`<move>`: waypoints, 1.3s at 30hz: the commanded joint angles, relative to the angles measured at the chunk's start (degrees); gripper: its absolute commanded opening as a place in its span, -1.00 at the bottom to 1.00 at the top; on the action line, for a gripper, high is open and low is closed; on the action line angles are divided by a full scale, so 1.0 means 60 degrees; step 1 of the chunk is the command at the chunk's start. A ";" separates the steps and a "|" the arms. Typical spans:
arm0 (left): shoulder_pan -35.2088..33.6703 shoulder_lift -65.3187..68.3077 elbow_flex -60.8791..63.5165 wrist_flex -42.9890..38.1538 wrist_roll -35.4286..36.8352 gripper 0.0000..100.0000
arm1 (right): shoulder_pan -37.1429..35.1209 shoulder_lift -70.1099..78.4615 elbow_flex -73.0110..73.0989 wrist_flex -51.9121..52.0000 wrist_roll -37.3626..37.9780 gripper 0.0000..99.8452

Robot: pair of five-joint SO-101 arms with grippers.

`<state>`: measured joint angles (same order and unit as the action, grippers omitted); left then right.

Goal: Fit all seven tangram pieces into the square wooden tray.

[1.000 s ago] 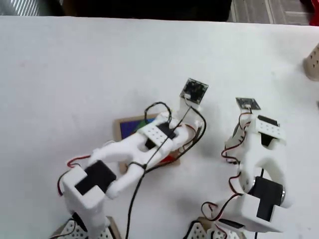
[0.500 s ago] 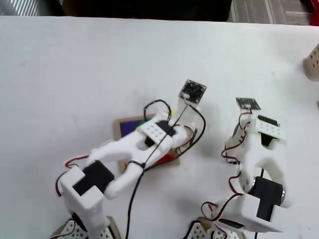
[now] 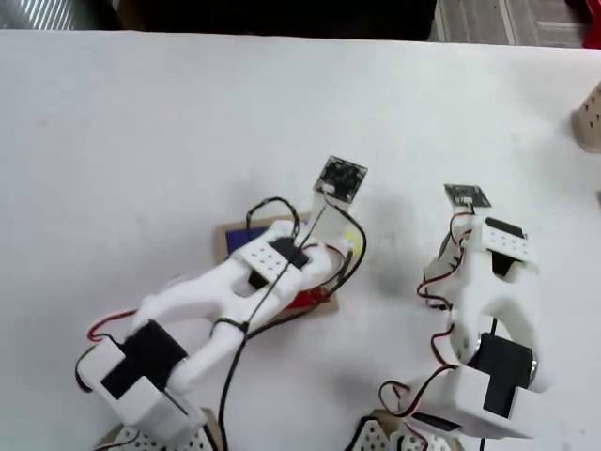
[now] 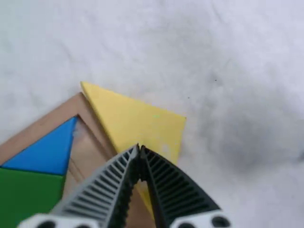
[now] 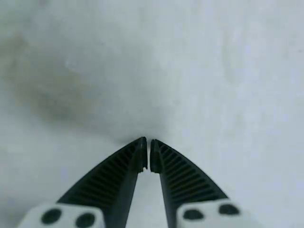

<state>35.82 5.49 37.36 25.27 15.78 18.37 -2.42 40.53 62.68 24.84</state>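
The square wooden tray [image 3: 223,242] lies under my left arm, with a blue piece [image 3: 246,235] at its far edge and a red piece [image 3: 305,299] at its near right. In the left wrist view a yellow triangle [image 4: 137,121] lies across the tray's corner rim [image 4: 42,126], partly on the white table. My left gripper [image 4: 141,151] is shut, its tips resting over that triangle. Blue [image 4: 47,152] and green [image 4: 23,194] pieces sit inside the tray beside it. My right gripper [image 5: 146,142] is shut with nothing in it, above bare table right of the tray.
The right arm [image 3: 488,282] stands folded to the right of the tray. A perforated tan object [image 3: 590,117] sits at the table's right edge. Open white table stretches beyond the tray and to its left.
My left arm has swung left and drawn back a little over the tray, with its wrist camera shifting left. The right arm has kept still.
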 commanded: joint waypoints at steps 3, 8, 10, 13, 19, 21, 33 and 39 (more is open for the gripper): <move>-0.0212 -0.0212 0.0381 -0.0029 0.0132 -0.95 | 0.0051 -0.0022 -0.0366 -0.0095 0.0059 -0.96; -0.0227 -0.0198 0.0381 0.0586 0.0132 -0.95 | 0.0051 -0.0022 -0.0352 -0.0095 0.0059 -0.96; -0.0344 -0.0198 0.0381 0.0850 0.0147 -0.95 | 0.0051 -0.0022 -0.0352 -0.0095 0.0059 -0.96; -0.0418 -0.0198 0.0381 0.1040 0.0147 -0.95 | 0.0051 -0.0022 -0.0352 -0.0095 0.0073 -0.96; -0.0418 -0.0212 0.0381 0.1055 0.0161 -0.95 | 0.0051 -0.0022 -0.0352 -0.0095 0.0073 -0.96; -0.0418 -0.0256 0.0425 0.1055 0.0161 -0.95 | 0.0051 -0.0022 -0.0352 -0.0095 0.0088 -0.96; -0.0725 -0.3348 0.1875 0.1055 -0.0015 -0.95 | -0.1692 -0.0037 -0.0645 -0.0330 -0.0396 -0.96; -0.1370 -0.6044 0.3018 0.1055 -0.0073 -0.95 | -0.2073 0.0051 -0.1626 -0.0344 -0.1553 -0.96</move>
<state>31.16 -19.91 53.71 31.34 16.04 8.26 -2.24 34.90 61.27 17.63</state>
